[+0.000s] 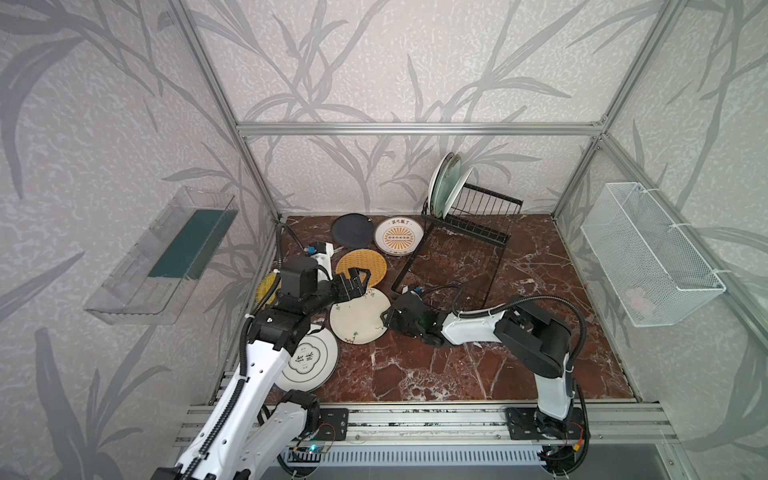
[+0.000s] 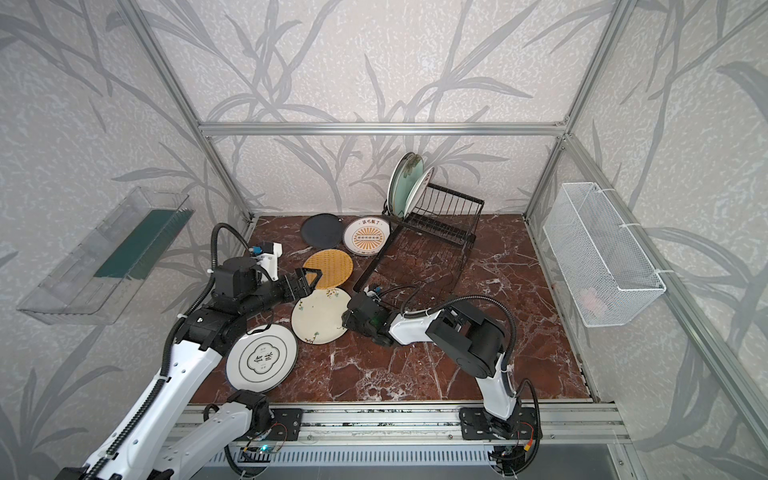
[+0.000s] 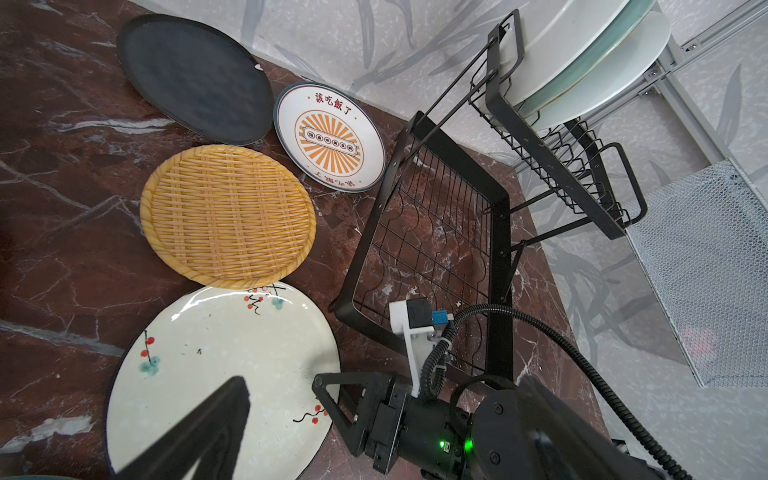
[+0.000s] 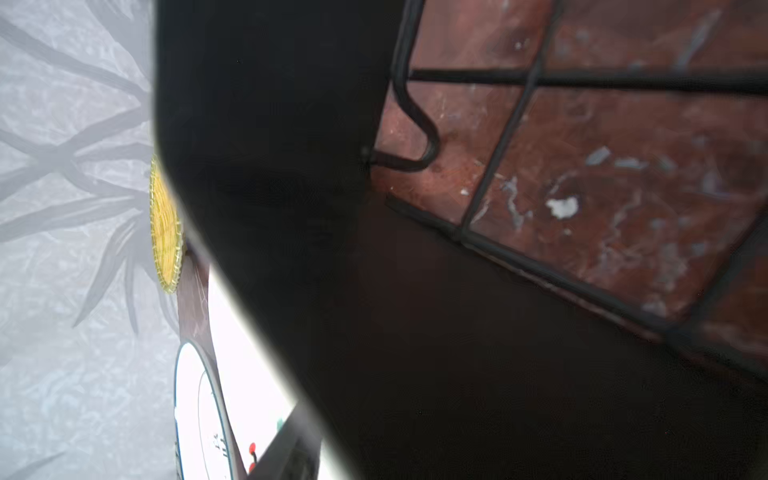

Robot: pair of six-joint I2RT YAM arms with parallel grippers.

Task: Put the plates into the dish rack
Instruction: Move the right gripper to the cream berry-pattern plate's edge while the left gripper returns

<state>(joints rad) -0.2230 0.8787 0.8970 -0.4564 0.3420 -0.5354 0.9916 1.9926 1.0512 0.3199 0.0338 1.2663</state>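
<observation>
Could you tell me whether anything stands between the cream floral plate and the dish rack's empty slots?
The dish rack's own flat grid tray and part of the right tool lie between the cream floral plate and those slots; a lifted plate would probably clear the tray. The racked plates stand at the left end in both top views.

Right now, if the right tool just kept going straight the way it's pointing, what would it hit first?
The cream floral plate. The right tool is at its rim, pointing across it, with one finger over the edge. Whether it touches yet is unclear.
</observation>
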